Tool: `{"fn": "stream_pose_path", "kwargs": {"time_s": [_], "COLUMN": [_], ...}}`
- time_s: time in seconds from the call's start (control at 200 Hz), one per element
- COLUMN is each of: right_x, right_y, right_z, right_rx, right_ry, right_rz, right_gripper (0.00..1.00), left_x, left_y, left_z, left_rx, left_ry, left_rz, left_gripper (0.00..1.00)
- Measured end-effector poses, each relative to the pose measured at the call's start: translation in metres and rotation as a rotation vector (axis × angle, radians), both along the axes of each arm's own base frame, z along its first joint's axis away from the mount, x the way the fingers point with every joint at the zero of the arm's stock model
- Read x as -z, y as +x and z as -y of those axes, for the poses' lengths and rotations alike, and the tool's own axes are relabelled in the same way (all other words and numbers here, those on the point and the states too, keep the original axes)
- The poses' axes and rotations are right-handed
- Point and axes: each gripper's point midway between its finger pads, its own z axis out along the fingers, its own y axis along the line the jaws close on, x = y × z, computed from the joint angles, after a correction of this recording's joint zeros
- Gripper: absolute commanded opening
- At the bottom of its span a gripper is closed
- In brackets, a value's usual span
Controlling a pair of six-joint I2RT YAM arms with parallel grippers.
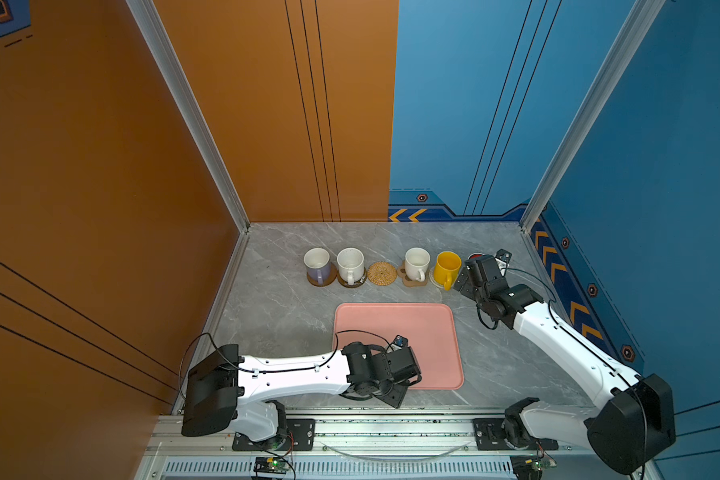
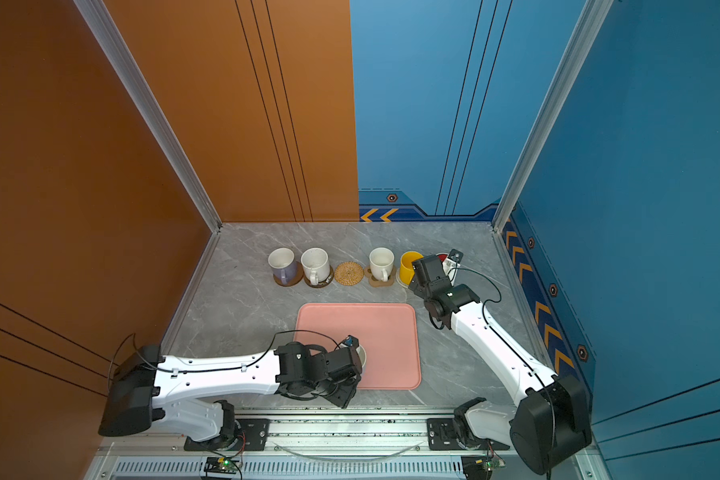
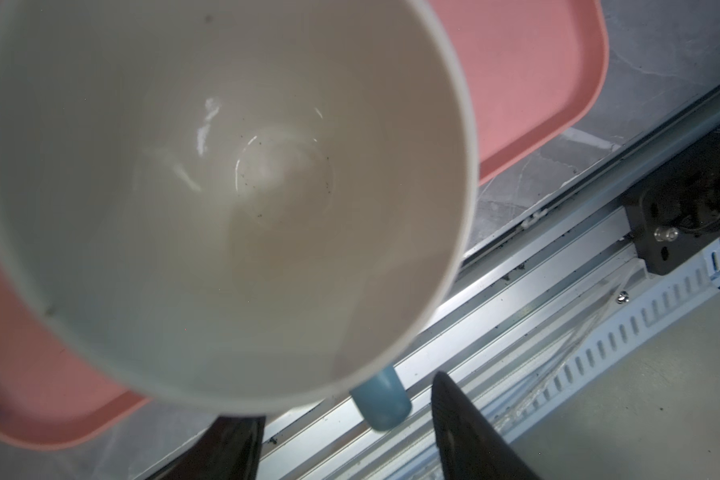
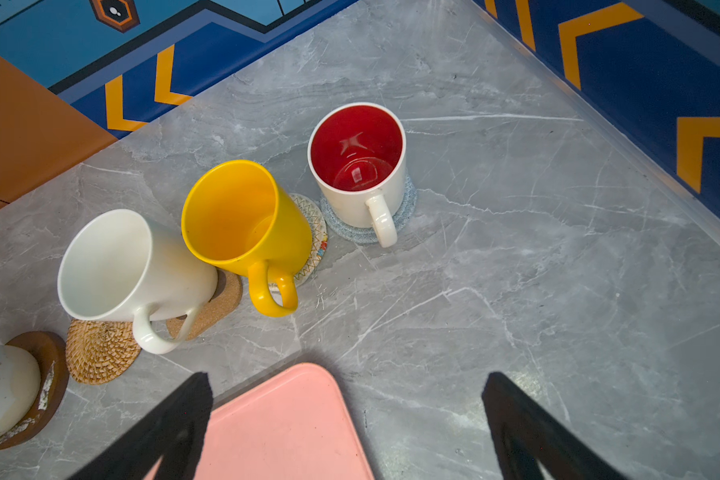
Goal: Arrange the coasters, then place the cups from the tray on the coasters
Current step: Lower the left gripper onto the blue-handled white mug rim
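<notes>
Five cups (image 1: 447, 266) sit on coasters (image 1: 323, 281); the last, the blue cup (image 3: 225, 187), is on the tray (image 1: 412, 328), lower middle, its handle between the half-open left gripper (image 3: 337, 415) jaws; the right gripper (image 4: 346, 424) is wide open, empty.

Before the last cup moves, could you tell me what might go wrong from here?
1. The left gripper straddles only the handle of the blue mug; lifted so, the mug may swing or slip.
2. The free rattan coaster lies close between the speckled mug and white mug; setting down could knock either.
</notes>
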Motion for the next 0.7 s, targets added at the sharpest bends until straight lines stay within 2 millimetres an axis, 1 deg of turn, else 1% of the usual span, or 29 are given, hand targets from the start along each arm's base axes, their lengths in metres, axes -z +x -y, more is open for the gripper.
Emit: {"fn": "stream_pose_path", "kwargs": {"time_s": [0.481,0.576,0.696], "right_x": [0.005,0.008,0.007], "right_y": [-0.001,-0.003,-0.003], "right_z": [0.005,0.008,0.010], "right_rx": [0.012,0.018,0.023], "right_ry": [-0.004,-0.006,-0.003], "right_rz": [-0.011,-0.019,-0.014], "right_gripper": [1.00,1.00,1.00], "left_x": [0.013,0.013,0.013], "left_y": [0.002,0.002,0.002], "left_z": [-0.001,-0.001,-0.001], "left_rx": [-0.024,-0.026,-0.032], "left_ry": [0.039,0.041,0.040], "left_rz": [-0.017,-0.018,-0.019], "left_gripper": [0.55,0.54,0.51]}}
